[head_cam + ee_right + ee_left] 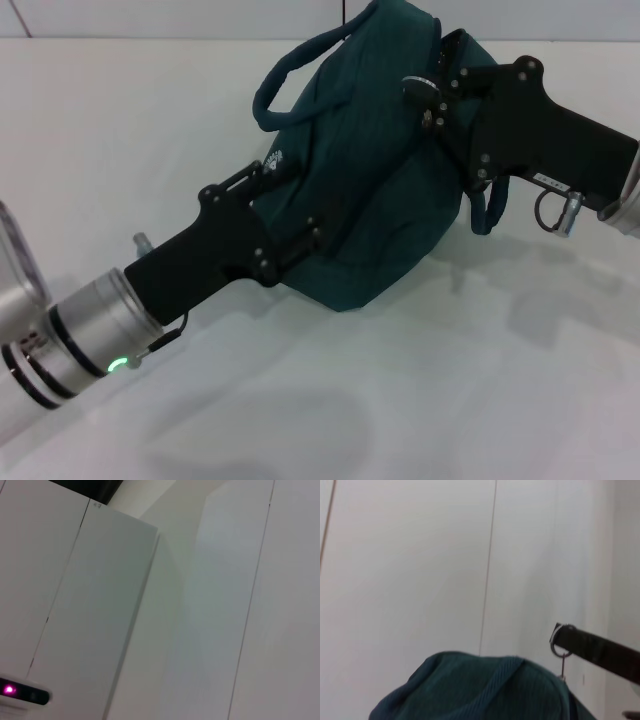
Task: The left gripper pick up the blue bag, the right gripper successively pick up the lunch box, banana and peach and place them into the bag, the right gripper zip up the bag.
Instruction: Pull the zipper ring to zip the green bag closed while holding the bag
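Note:
The blue bag (pixel 370 200) hangs tilted above the white table, and its shadow lies below it. My left gripper (pixel 285 215) reaches in from the lower left and is partly open at the bag's side. My right gripper (pixel 435 92) comes from the right to the bag's top edge. In the left wrist view the bag's top (pixel 480 690) shows, and the zipper ring pull (pixel 561 650) is held at the tip of a black finger (pixel 595 650) of the right gripper. The lunch box, banana and peach are out of view.
One loop handle (pixel 300 70) sticks up on the bag's left, and another (pixel 490 210) hangs at its right. The white table (pixel 450 380) spreads below. The right wrist view holds only white wall panels and a small device with a pink light (pixel 9 690).

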{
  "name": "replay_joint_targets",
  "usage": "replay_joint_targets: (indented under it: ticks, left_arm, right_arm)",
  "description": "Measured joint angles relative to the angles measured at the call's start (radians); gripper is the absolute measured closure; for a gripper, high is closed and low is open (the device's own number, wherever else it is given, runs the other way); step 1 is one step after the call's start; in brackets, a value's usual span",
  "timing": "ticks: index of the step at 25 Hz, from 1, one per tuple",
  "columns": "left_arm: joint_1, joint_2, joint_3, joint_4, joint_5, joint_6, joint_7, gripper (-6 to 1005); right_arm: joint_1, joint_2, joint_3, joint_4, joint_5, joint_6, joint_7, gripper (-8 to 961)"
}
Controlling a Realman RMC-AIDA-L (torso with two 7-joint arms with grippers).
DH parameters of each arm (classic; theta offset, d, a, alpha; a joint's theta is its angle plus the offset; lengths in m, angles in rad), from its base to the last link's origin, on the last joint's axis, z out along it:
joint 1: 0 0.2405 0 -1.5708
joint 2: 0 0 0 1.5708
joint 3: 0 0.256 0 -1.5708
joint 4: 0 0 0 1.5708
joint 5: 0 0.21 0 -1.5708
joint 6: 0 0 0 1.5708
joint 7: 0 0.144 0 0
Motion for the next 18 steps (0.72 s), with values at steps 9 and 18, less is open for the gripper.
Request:
replay_joint_targets:
  ticks: [9, 18]
  left_arm:
    - [-0.04, 0.0, -0.011, -0.032, -0.026, 0.005, -0.012, 267]
    - [-0.04, 0.0, -0.009, -0.025, -0.025, 0.007, -0.005, 552]
  right_arm:
    - [0.0, 0.0, -0.002, -0.001, 0.0, 0.0, -0.001, 943]
    - [-0.009, 0.0, -0.002, -0.001, 0.0, -0.001, -0.001, 943]
